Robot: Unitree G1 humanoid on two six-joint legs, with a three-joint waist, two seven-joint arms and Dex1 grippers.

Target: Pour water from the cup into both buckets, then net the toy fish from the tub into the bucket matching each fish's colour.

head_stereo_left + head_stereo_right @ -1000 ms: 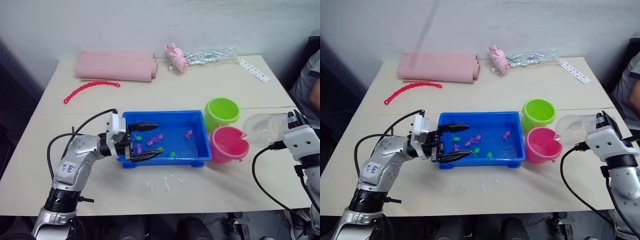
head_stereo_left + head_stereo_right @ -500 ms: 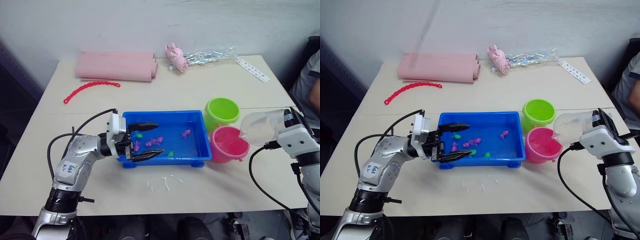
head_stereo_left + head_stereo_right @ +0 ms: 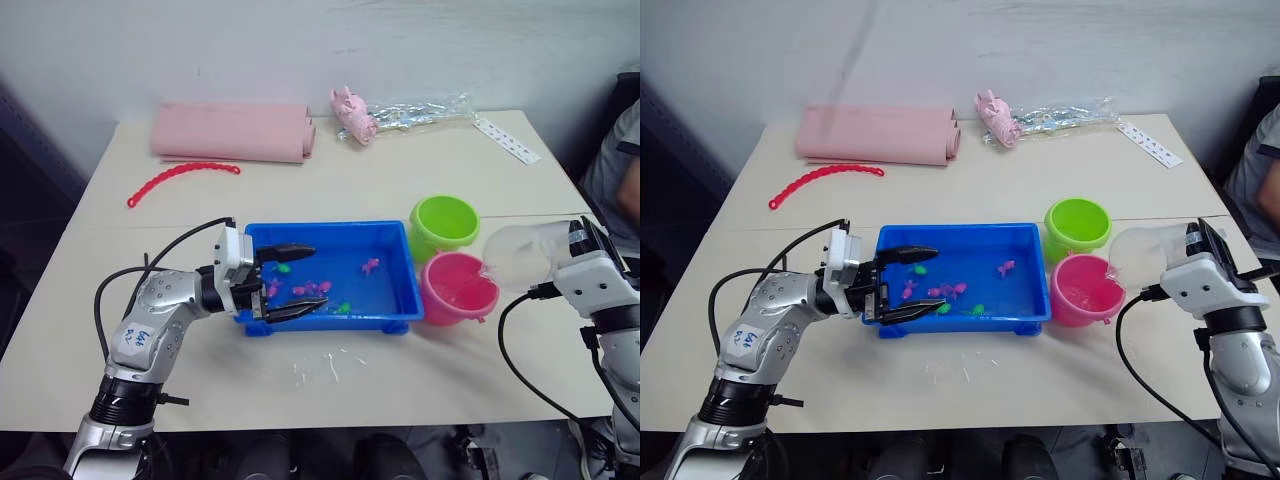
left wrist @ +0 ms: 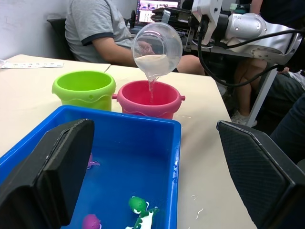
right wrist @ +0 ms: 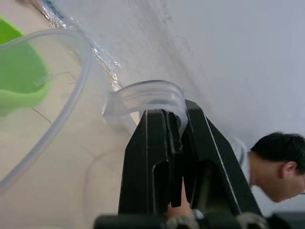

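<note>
My right gripper (image 5: 176,117) is shut on the handle of the clear cup (image 3: 520,255). The cup is tipped with its spout over the pink bucket (image 3: 458,287), and a thin stream of water falls from the cup (image 4: 157,50) into the pink bucket (image 4: 150,98). The lime green bucket (image 3: 444,224) stands just behind the pink one. Left of both lies the blue tub (image 3: 340,320) with water and several toy fish, among them a pink one (image 3: 370,266) and a green one (image 3: 283,267). My left gripper (image 3: 318,278) is open over the tub's left end.
A rolled pink cloth (image 3: 232,131) and a red bead chain (image 3: 182,178) lie at the back left. A pale pink pig toy (image 3: 353,113), a clear plastic bag (image 3: 420,110) and a white strip (image 3: 506,139) lie at the back. A person (image 3: 620,170) sits at the right edge.
The right wrist has shifted slightly while the cup stays tipped over the pink bucket. The fish have drifted a little in the tub. The left gripper has stayed put.
</note>
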